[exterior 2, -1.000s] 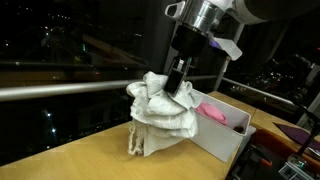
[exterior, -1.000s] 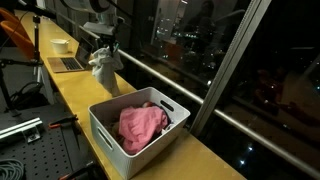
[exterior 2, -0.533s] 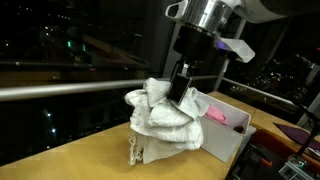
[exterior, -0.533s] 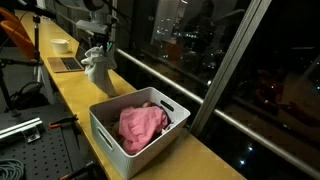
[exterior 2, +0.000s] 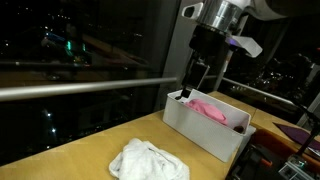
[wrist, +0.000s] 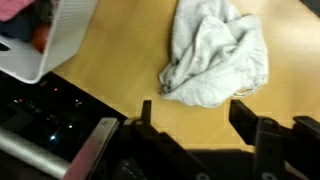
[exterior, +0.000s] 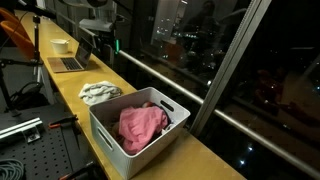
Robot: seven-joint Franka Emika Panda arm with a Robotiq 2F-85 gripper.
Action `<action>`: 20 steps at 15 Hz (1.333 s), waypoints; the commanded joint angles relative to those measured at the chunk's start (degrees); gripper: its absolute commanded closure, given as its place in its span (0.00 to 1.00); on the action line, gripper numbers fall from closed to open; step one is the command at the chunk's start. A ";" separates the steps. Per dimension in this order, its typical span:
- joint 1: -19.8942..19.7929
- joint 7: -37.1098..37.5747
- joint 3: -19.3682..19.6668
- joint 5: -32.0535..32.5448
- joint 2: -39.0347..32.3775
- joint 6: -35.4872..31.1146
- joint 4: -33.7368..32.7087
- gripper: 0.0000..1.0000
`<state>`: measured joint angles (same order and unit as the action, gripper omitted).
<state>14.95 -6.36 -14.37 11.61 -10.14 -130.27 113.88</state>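
End effector (wrist: 192, 112) open, empty, above crumpled white towel (wrist: 215, 52) on wooden counter (wrist: 110, 50), beside white bin (wrist: 50, 40)

White bin (exterior: 104, 136) with pink cloth (exterior: 140, 125) on the wooden counter (exterior: 68, 88), laptop (exterior: 68, 64) and cup (exterior: 60, 45) farther along.

towel (wrist: 215, 55) | white, soft cloth, crumpled into a low rumpled heap, lying slack | wrist view: upper right of centre | exterior views: towel (exterior 2: 150, 162) bottom centre; towel (exterior: 100, 93) left of middle
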 commanded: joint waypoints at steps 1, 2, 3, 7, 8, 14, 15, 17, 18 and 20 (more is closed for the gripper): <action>-3.58 -2.83 4.76 8.86 5.14 -5.68 6.64 0.00; -5.04 -3.74 6.36 12.37 5.40 -8.17 7.79 0.00; -6.47 -4.22 7.89 15.57 5.00 -10.73 8.43 0.00; -11.14 -5.24 12.67 21.25 -0.20 -18.33 7.65 0.00; -12.01 -5.78 13.46 21.08 -2.11 -19.86 6.88 0.00; -16.47 -10.15 15.68 15.28 -14.95 -25.15 0.15 0.00; -17.30 -11.21 15.41 13.63 -17.30 -24.97 -1.31 0.00; -18.99 -13.74 13.95 9.28 -21.06 -23.40 -3.56 0.00; -19.53 -14.66 13.28 7.28 -22.67 -22.47 -4.42 0.00; -21.03 -17.17 11.61 3.69 -26.89 -21.07 -6.55 0.00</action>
<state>-3.61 -19.51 0.26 20.30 -31.29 -154.01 111.93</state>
